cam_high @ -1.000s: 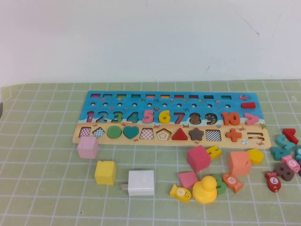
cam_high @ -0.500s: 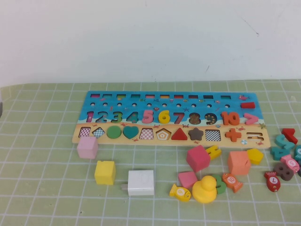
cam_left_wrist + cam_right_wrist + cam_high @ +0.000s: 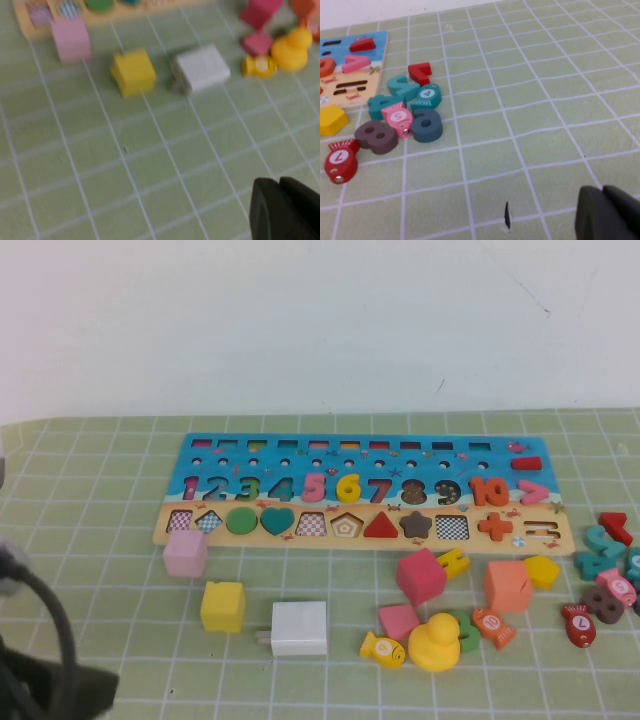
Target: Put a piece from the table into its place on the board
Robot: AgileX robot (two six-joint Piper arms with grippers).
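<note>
- The board [image 3: 365, 490] is a long wooden rectangle, blue above with coloured numerals 1 to 10, tan below with shape recesses.
- The yellow 6 [image 3: 348, 487] sits in the board's numeral row, between the pink 5 and red 7.
- Just below the board lie five loose cubes: pink cube [image 3: 186, 553], yellow cube [image 3: 223, 606], white cube [image 3: 299, 628], red cube, orange cube.
- My left gripper [image 3: 285, 210] hovers over the green gridded mat [image 3: 110, 540], well below the board; I cannot tell its finger state.
- My right gripper [image 3: 610, 212] hangs right of the board, well to the right of a red fish [image 3: 340, 161] marked 7; finger state unclear.

Open mat [image 3: 120, 680] fronts the board [image 3: 200, 530]; cubes [image 3: 223, 606] and the duck [image 3: 436, 643] crowd its near edge.
</note>
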